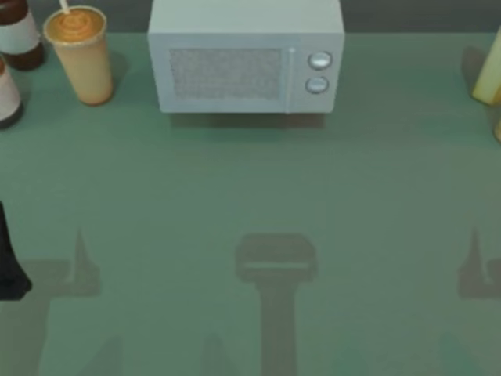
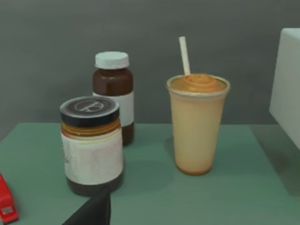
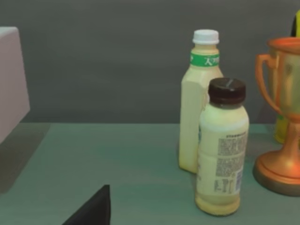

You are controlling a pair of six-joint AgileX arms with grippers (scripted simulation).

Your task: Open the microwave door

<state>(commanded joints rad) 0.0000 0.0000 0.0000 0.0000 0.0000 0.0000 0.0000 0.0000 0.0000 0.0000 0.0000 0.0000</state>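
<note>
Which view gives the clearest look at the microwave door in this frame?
The top view: the microwave door shows whole and shut, mesh window facing the camera, thin handle beside the two knobs. The left wrist view catches only a pale edge of the microwave; the right wrist view likewise shows just a corner, not the door face.

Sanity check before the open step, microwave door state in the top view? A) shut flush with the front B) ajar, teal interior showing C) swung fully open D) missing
A: the microwave door sits flush in the front of the microwave, its mesh window facing out beside the two knobs, no interior visible.
</note>
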